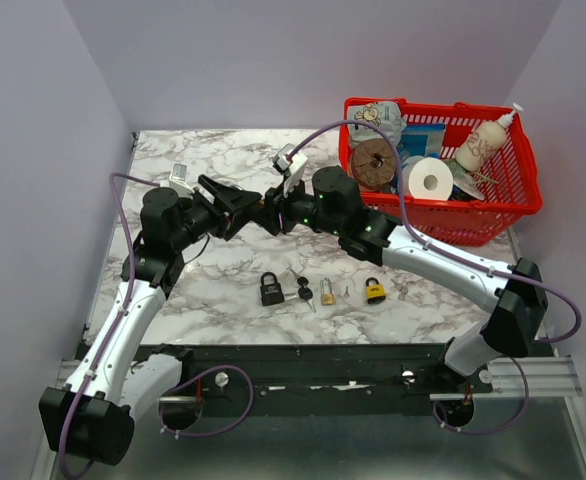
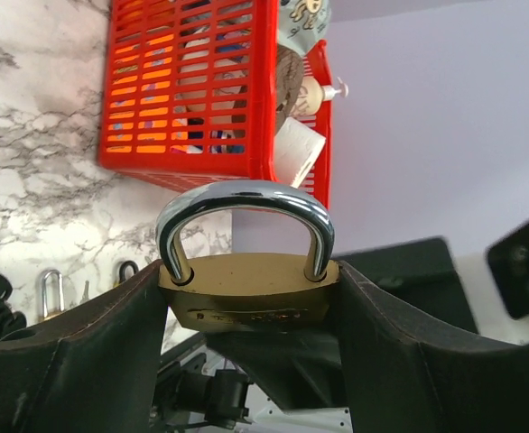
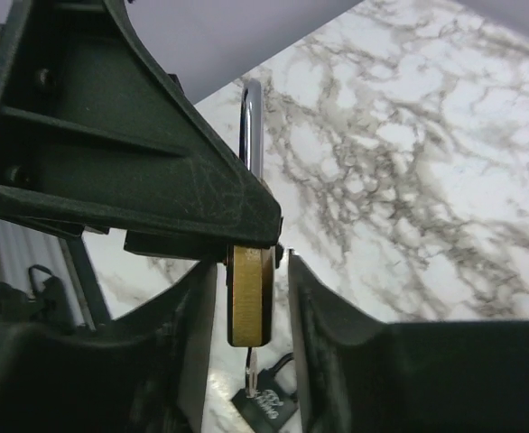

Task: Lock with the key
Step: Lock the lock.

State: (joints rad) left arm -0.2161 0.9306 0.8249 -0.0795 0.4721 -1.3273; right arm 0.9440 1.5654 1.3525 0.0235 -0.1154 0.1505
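Padlock point(image 2: 246, 302) clamped between left fingers point(image 2: 93, 361); right fingers point(image 3: 337, 361) apart, flanking its brass body, small gaps either side

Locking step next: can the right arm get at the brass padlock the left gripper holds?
Probably yes: the right gripper straddles the brass padlock, jaws open, by the left gripper; nothing sits between.

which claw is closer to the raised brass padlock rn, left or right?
Left. The left claw clamps the brass padlock by both sides of its body. The right claw straddles the same body edge-on, with gaps showing, not gripping.
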